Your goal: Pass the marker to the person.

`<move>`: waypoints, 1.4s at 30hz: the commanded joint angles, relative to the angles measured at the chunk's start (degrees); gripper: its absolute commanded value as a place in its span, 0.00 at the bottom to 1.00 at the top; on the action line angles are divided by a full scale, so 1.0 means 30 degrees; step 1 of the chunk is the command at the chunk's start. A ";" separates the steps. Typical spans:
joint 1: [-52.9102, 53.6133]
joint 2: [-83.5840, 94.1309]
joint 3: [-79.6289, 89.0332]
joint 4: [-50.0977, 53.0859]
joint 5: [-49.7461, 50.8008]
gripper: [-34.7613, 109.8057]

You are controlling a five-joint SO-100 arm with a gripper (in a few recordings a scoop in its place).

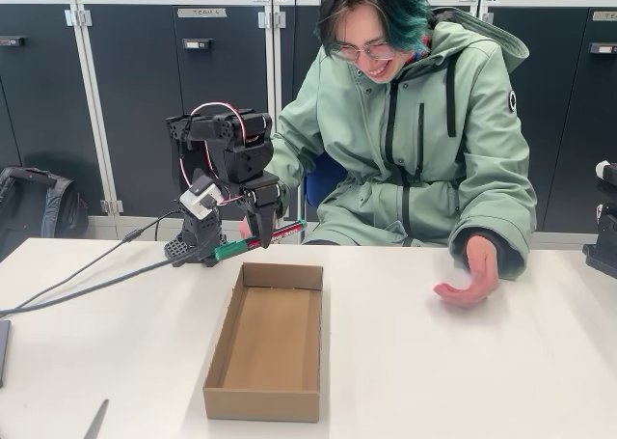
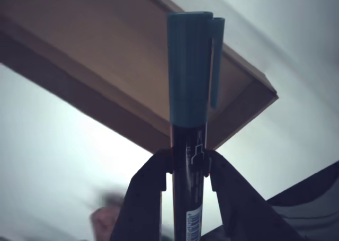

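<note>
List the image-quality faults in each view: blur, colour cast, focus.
Fixed view: evenly lit and sharp, except the person's open hand, smeared by motion blur. Wrist view: cold bluish cast, so the marker cap looks teal rather than bright green; marker and gripper are fairly sharp, while the cardboard box and the table behind are soft.

A white surface (image 1: 463,381) fills the lower half of the fixed view, evenly and softly lit, with faint shadows. Behind it runs a row of dark grey cabinets (image 1: 135,92) with pale frames, small handles and label strips (the lettering is small but partly legible). A dark bag (image 1: 39,207) rests on the floor against the cabinets at the left edge. A blue chair back (image 1: 318,183) shows between the cabinets and the surface.
</note>
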 commanded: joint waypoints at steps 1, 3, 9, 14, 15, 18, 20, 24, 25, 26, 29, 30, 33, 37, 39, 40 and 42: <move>0.0732 0.1348 -0.3193 0.0000 -0.0410 0.21; 0.1260 0.1875 -0.4482 -0.0557 -0.0527 0.21; 0.2666 0.3574 -0.7148 -0.3428 -0.1201 0.21; 0.2695 0.3750 -0.8350 -0.6270 -0.2197 0.21; 0.2432 0.3516 -0.8555 -0.6885 -0.2549 0.21; 0.1494 0.2227 -0.9873 -0.7969 -0.4014 0.21; 0.0791 0.1172 -1.0752 -0.8496 -0.5332 0.21; -0.0615 -0.0264 -1.1426 -1.0488 -0.8057 0.21; -0.0967 -0.0439 -1.1279 -1.1309 -0.8584 0.21; -0.1348 -0.0557 -1.1045 -1.2129 -0.9229 0.21; -0.2695 -0.0732 -1.0166 -1.4443 -1.0928 0.21; -0.3223 -0.0762 -0.9756 -1.5176 -1.1426 0.21; -0.4775 -0.0791 -0.8730 -1.6963 -1.2627 0.21; -0.6797 -0.0967 -0.8027 -1.7812 -1.3447 0.21; -0.7646 -0.1113 -0.7588 -1.8105 -1.3418 0.21; -0.8057 -0.1143 -0.7148 -1.8574 -1.3359 0.21; -0.8818 -0.1289 -0.6240 -1.9541 -1.3066 0.21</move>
